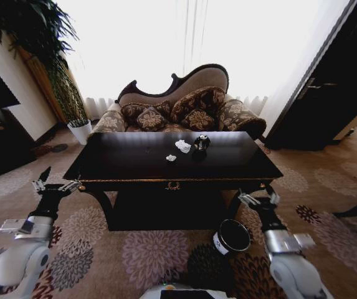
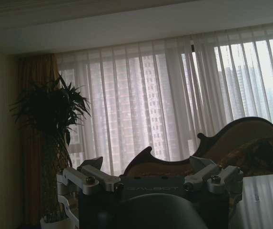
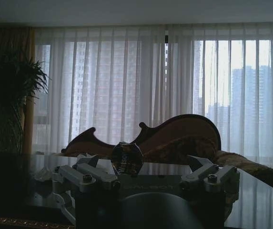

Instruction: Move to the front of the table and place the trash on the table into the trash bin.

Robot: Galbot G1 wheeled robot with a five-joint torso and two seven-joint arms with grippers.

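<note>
Facing the table (image 1: 134, 163) front-on from the carpet, trash lying at about 12 o'clock on the glossy top, past mid-depth toward the sofa (image 1: 184, 103). Black ball-like wad (image 1: 201, 142) just beside a white paper wad (image 1: 183, 146), at its 3 o'clock; smaller white paper wad (image 1: 171, 158) near, at roughly 7 o'clock from the first. No long axis worth noting on any of the three, all lumpish; no bottle made out. Right gripper (image 1: 257, 198) low by the front right table leg, jaws spread wide, holding nothing; black wad at its 11 o'clock and, judged by eye, nearer this arm than the other. Through the right wrist camera, wad (image 3: 126, 158) almost dead ahead between the open fingers, well beyond them. Left gripper (image 1: 52, 184) off the front left corner, jaws likewise open and empty, trash at its 2 o'clock, farther off. Trash bin (image 1: 232, 237) on the floor at 7 o'clock from the right gripper, near it, mouth facing up.
</note>
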